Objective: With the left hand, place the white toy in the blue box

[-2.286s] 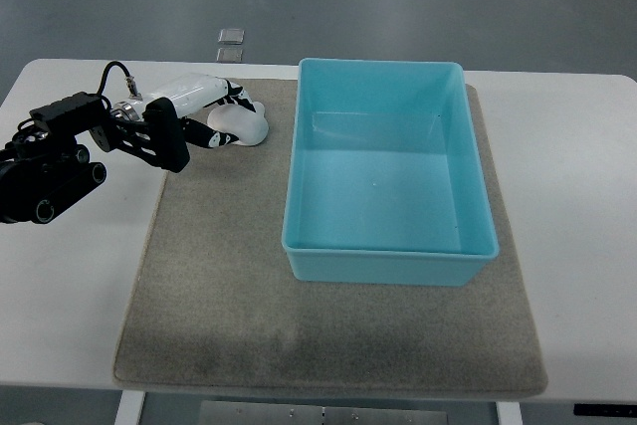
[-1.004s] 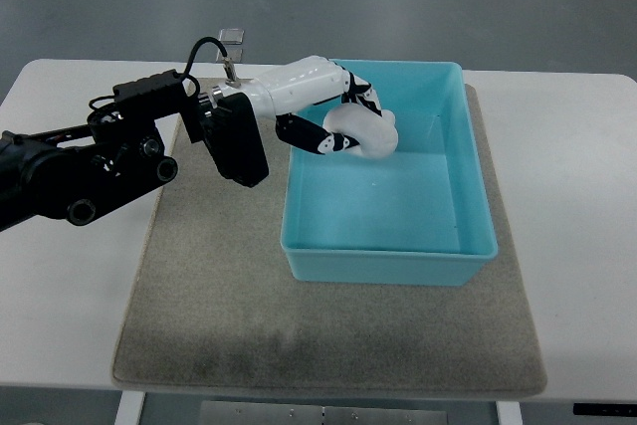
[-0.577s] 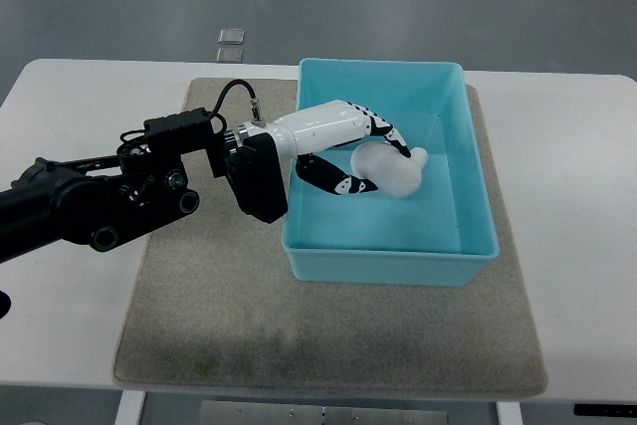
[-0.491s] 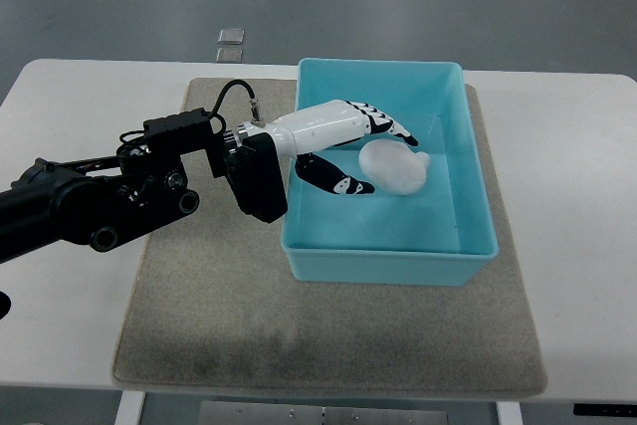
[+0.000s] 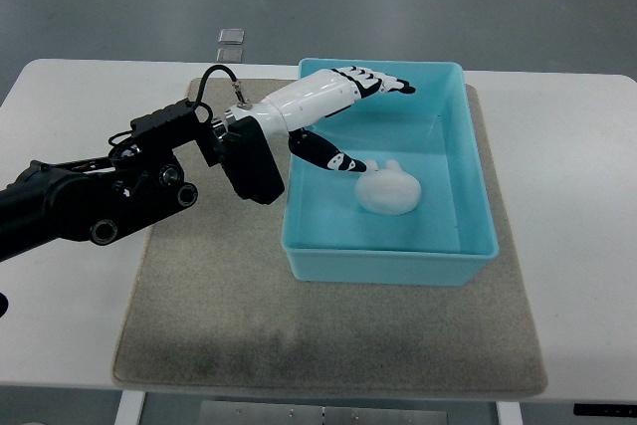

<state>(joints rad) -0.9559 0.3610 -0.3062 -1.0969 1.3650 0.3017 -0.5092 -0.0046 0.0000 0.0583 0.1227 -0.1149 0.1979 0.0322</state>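
Observation:
The white toy (image 5: 389,190) lies on the floor of the blue box (image 5: 476,236), near its middle. My left hand (image 5: 360,111) hovers over the box's rear left part, above and to the left of the toy, apart from it. Its white fingers (image 5: 383,84) are stretched out flat and the thumb (image 5: 333,157) points down toward the toy; it holds nothing. The black left forearm (image 5: 129,186) comes in from the left edge over the mat. No right arm shows.
The box stands on a grey-brown mat (image 5: 219,296) covering the white table (image 5: 577,196). Two small square plates (image 5: 230,43) lie on the floor beyond the table's far edge.
The left hand carried the toy from the mat into the box, opened and let it go. The toy dropped to the box floor and the hand has risen back toward the rear left.

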